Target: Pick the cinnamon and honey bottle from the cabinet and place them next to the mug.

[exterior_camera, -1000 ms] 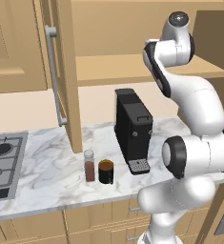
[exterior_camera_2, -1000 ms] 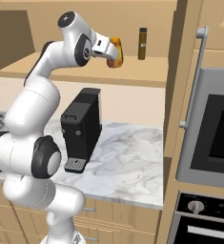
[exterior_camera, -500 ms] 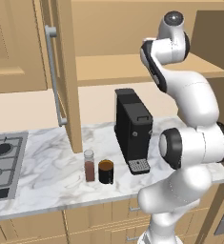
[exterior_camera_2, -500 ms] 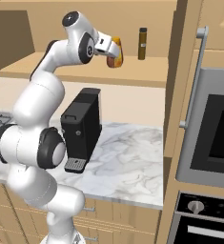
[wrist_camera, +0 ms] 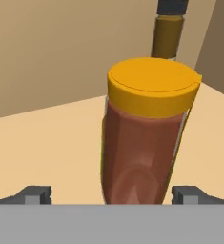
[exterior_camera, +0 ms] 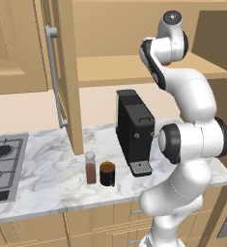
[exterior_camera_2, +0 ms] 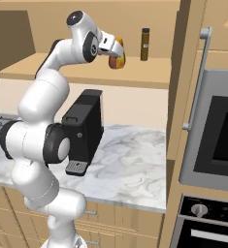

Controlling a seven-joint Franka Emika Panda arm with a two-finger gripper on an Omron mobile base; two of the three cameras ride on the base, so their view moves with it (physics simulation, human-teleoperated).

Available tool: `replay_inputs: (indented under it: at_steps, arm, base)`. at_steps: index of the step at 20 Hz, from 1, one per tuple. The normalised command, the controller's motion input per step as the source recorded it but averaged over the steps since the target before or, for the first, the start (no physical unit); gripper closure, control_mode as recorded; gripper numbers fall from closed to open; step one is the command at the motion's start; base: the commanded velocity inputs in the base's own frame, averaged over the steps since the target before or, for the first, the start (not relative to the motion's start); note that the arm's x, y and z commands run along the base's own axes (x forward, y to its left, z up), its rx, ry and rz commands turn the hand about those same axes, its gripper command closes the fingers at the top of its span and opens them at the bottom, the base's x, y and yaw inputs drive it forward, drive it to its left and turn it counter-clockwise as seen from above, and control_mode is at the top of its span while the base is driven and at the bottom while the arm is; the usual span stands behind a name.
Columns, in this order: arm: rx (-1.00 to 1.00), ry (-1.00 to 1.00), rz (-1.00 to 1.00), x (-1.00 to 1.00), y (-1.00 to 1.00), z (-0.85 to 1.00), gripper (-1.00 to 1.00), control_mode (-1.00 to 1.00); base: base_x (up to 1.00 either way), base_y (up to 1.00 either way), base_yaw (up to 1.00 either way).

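The honey bottle (wrist_camera: 144, 138), orange-brown with a yellow-orange cap, stands on the cabinet shelf (exterior_camera_2: 81, 75). In the right base view my gripper (exterior_camera_2: 114, 50) reaches over that shelf onto the honey bottle (exterior_camera_2: 117, 61). In the hand view my gripper (wrist_camera: 112, 195) is open, one fingertip (wrist_camera: 35, 194) on each side of the bottle with gaps showing. Down on the counter the cinnamon (exterior_camera: 90, 167) stands just left of the dark mug (exterior_camera: 107, 173). The cabinet door (exterior_camera: 66, 72) hangs open with its grey bar handle (exterior_camera: 54, 77).
A thin dark bottle (exterior_camera_2: 144, 43) stands on the shelf just behind the honey bottle. A tall black coffee machine (exterior_camera: 134, 130) sits right of the mug. A stove top (exterior_camera: 1, 161) is at the counter's left, an oven (exterior_camera_2: 217, 135) at the right.
My hand has edged a little further in over the shelf around the honey bottle, and the upper arm has shifted. The jaws stay open; the bottle has not moved.
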Motion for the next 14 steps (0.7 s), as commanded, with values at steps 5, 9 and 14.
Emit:
replay_inputs:
  at_steps: [5, 9, 14]
  arm:
    - [0.00, 0.00, 0.00, 0.03, 0.00, -0.17, -1.00, -1.00]
    - [0.00, 0.00, 0.00, 0.00, -0.01, -0.18, -1.00, -1.00]
    - [0.00, 0.00, 0.00, 0.15, -0.07, -0.17, -1.00, -1.00]
  base:
    - [0.00, 0.00, 0.00]
    - [0.00, 0.00, 0.00]
    - [0.00, 0.00, 0.00]
